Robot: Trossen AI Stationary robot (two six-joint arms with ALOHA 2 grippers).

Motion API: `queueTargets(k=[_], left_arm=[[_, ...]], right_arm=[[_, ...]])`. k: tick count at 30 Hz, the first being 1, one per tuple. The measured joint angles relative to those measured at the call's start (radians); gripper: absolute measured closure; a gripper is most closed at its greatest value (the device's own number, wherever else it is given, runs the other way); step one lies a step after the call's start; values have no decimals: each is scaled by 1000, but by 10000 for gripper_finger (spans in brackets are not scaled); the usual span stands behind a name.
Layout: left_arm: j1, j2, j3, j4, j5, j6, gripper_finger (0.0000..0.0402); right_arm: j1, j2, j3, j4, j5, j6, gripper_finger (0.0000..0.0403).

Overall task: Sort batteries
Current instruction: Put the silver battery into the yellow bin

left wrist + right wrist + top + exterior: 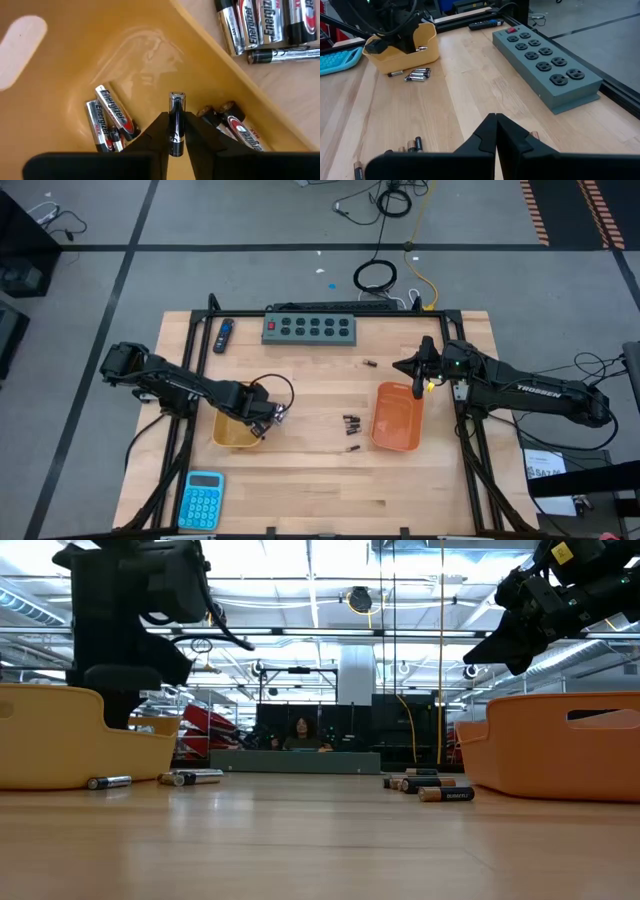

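Note:
My left gripper (262, 412) is over the yellow bin (232, 435), shut on a silvery battery (176, 117). Several silvery batteries (112, 117) lie on the bin's floor. More silvery ones (265, 25) lie on the table just outside its wall; they also show in the high view (281, 412). Small dark batteries (350, 423) lie on the table left of the orange bin (398, 418), with one (368, 363) farther back. My right gripper (496, 131) is shut and empty, above the table by the orange bin's far edge (415, 372). My left gripper pinches the silvery battery between its two fingers (160, 132) at the battery's rear part (176, 125). The battery lies along the fingers, and its free end (176, 97) sticks out past the tips. The fingers point down into the yellow bin. Whether the free end touches the bin's floor, I cannot tell.
A grey power strip (310, 328) lies along the table's far edge, with a blue-and-black gadget (224, 335) to its left. A blue calculator (203, 498) lies at the near left. A person (302, 732) sits in the room beyond the table.

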Motion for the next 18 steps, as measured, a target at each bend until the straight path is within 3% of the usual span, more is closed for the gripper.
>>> queueTargets(k=[6, 11, 18], left_arm=[[-1, 0, 0, -13, -45, 3, 278], [-1, 0, 34, -71, -60, 28, 253], [-25, 0, 182, -116, -257, 164, 253]], right_arm=[[0, 0, 0, 0, 0, 0, 403], [0, 0, 0, -4, 0, 0, 403], [0, 0, 0, 1, 0, 0, 403]])
